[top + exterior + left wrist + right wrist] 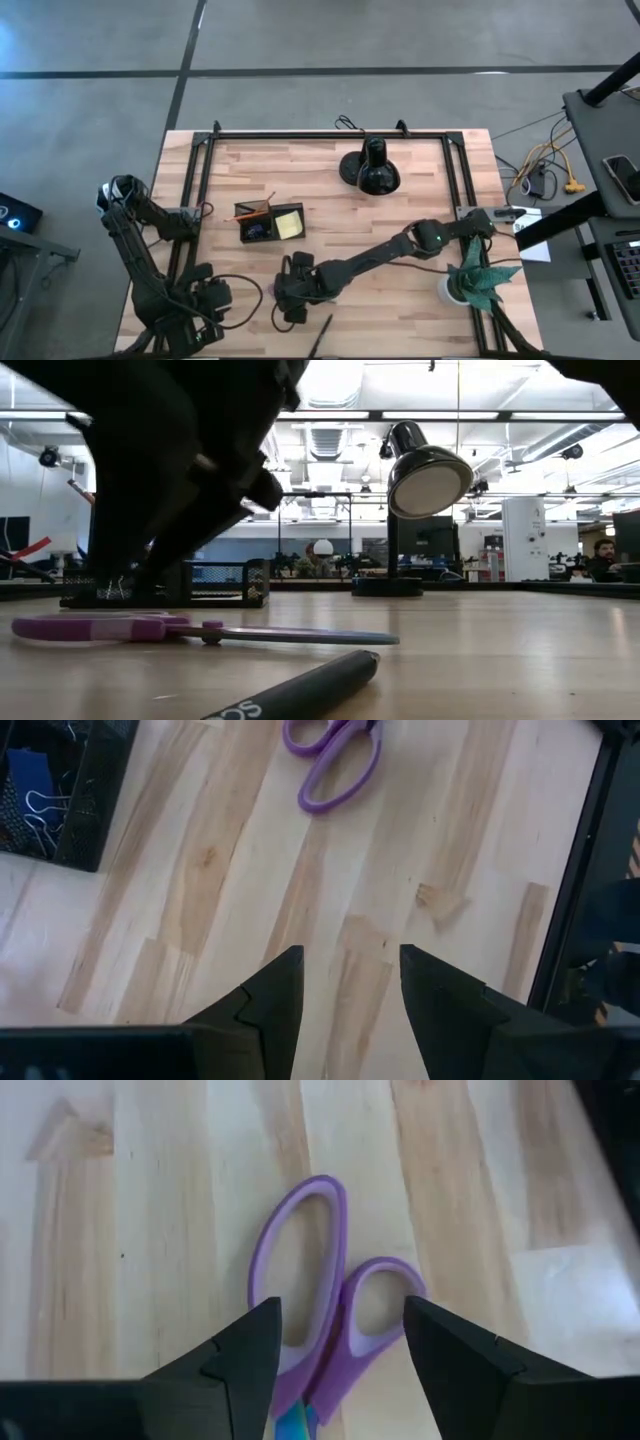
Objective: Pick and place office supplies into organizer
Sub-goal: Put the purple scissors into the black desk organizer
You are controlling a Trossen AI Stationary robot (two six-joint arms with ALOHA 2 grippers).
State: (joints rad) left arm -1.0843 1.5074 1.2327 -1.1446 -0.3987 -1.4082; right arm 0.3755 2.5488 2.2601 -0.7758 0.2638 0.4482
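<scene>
Straddling scissors (320, 1320) handles with right claw (340, 1350) parted, nothing held | left claw (350, 1000) parted, idle over table (200, 920) | risk: fingers slip off flat handles.

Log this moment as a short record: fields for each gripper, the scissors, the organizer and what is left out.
right gripper: open, straddling the scissors' handles
left gripper: open, over bare table, empty
scissors: purple-handled, flat on the table, not lifted
organizer: black, holds a yellow pad and an orange pencil
still out: scissors; black pen at the near edge
</scene>
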